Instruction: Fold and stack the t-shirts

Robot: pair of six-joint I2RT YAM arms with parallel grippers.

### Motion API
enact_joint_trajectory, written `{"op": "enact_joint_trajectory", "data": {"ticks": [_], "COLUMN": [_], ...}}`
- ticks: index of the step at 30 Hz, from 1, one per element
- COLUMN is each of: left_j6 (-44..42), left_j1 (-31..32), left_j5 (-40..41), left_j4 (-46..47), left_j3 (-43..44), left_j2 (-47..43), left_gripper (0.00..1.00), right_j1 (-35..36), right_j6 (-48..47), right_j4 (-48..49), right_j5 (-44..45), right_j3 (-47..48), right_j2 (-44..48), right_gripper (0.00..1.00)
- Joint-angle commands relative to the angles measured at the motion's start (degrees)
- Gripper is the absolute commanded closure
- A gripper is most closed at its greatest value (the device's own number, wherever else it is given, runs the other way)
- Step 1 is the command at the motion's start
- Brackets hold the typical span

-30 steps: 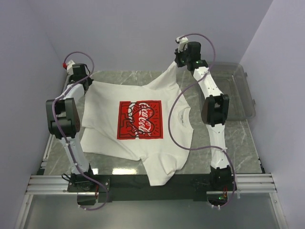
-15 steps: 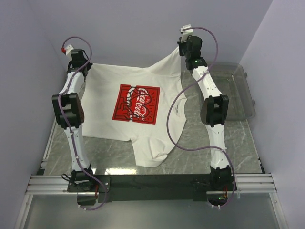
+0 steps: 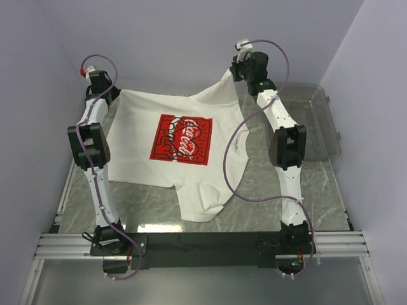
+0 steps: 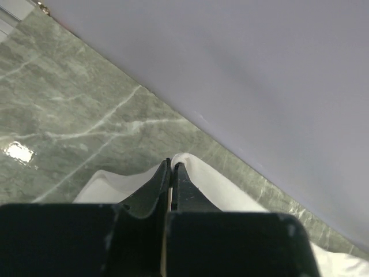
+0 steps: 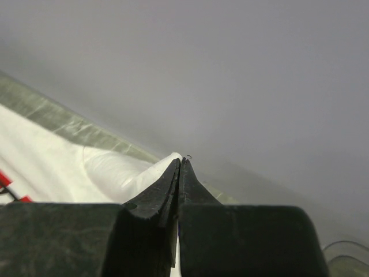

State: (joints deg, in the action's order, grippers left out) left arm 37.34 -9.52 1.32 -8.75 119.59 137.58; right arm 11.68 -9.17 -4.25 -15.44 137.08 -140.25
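Note:
A white t-shirt with a red square chest print hangs stretched between both arms, far edge lifted, near part drooping onto the table. My left gripper is shut on the shirt's far left corner, and white cloth bulges past its closed tips. At the far right my right gripper is shut on the other corner, with cloth pinched at its tips.
A clear grey plastic bin stands at the right side of the green marble table. Walls enclose the table at the back and both sides. The black and silver base rail runs along the near edge.
The right gripper has carried its corner of the shirt up, and the left has carried its corner toward the back wall. The shirt was pulled tauter and its near hem drew away from the base rail.

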Motion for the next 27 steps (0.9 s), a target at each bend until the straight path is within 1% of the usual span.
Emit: {"op": "enact_joint_trajectory", "data": {"ticks": [1,7,11,15,21,27], "left_j6": [1.9,3.7,5.4,6.0,5.7,4.8], "left_j1": [-2.3,-2.7,-2.8,-2.8,-2.8,-2.7], "left_j5": [-3.6,-7.2,-8.9,-10.2,-10.3,-9.7], "left_j4": [4.4,7.0,7.5,6.1,3.9,2.6], "left_j3": [1.7,-0.2,0.8,2.5,2.7,3.5], "left_j2": [0.4,1.7,3.9,5.4,5.7,5.0], "left_gripper": [0.99,0.99,0.99,0.99,0.98,0.97], "right_j1": [0.6,1.2,1.2,1.0,0.1,-0.9], "right_j6": [2.0,2.7,3.7,4.9,6.2,6.0], "right_j4": [1.3,-1.5,-2.1,-1.9,-1.8,-2.6], "right_j5": [-6.3,-7.4,-7.8,-7.9,-9.1,-11.3], "right_j3": [-2.9,-1.9,-1.9,-1.6,0.6,0.7], "right_j2": [7.2,7.8,8.9,9.6,10.0,10.5], "right_gripper": [1.00,1.00,1.00,1.00,1.00,1.00]}}
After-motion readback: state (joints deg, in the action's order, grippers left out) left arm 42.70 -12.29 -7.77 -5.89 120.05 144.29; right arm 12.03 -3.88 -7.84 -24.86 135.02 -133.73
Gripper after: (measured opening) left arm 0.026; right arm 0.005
